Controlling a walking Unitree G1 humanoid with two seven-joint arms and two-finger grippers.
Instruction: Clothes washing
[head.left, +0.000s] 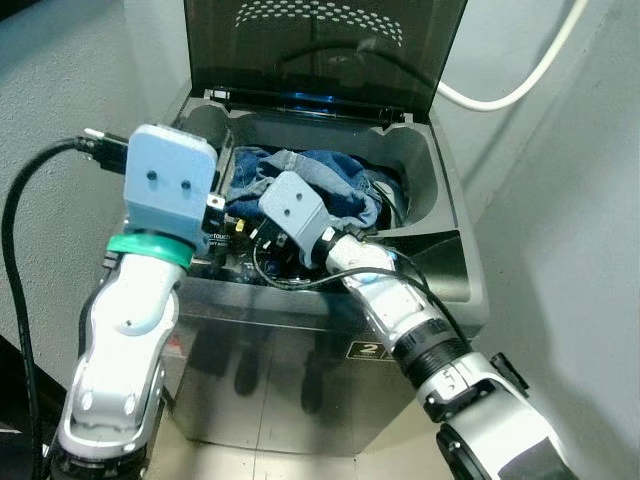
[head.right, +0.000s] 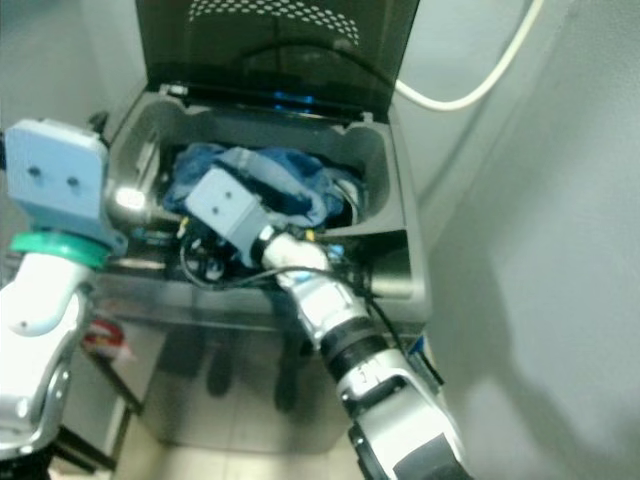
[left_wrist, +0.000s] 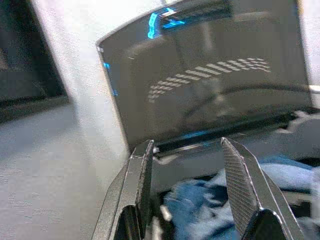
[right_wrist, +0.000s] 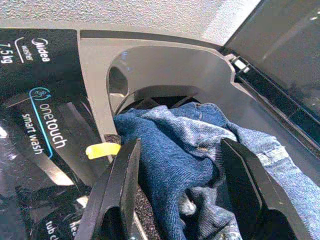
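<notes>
A grey top-loading washing machine (head.left: 440, 270) stands with its dark lid (head.left: 320, 50) raised. Blue denim clothes (head.left: 330, 180) are bunched up in the tub opening and rise above its rim. My right gripper (right_wrist: 181, 145) reaches over the front control panel, open, one finger on each side of a fold of the denim (right_wrist: 175, 125). My left gripper (left_wrist: 186, 145) hovers at the machine's left front corner, open and empty, pointing toward the lid (left_wrist: 210, 75), with denim (left_wrist: 200, 205) below it.
The glossy control panel (right_wrist: 45, 125) carries a yellow tag (right_wrist: 102, 149) near the tub's edge. A white hose (head.left: 520, 85) curves along the wall at the back right. Grey walls stand close on both sides. A black cable (head.left: 20, 220) loops off my left arm.
</notes>
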